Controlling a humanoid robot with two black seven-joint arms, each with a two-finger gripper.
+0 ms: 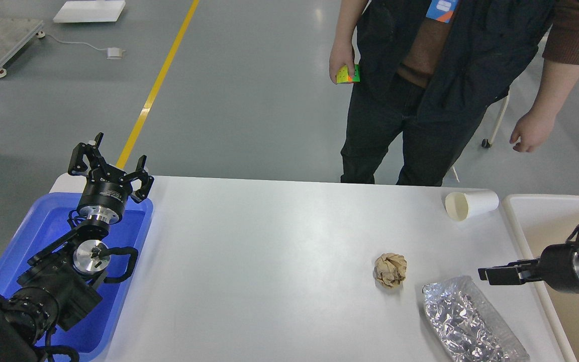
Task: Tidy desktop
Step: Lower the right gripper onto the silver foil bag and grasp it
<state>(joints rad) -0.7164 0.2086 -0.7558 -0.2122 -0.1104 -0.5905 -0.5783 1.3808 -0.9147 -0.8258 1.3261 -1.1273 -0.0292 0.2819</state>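
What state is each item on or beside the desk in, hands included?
paper cup: tipped on its side, mouth facing left
brown paper ball: crumpled, lying free on the desktop
foil bag: crinkled, lying flat
blue tray: nothing visible inside
cream bin: nothing visible inside
left hand: open, over the blue tray
right hand: shut, holding nothing
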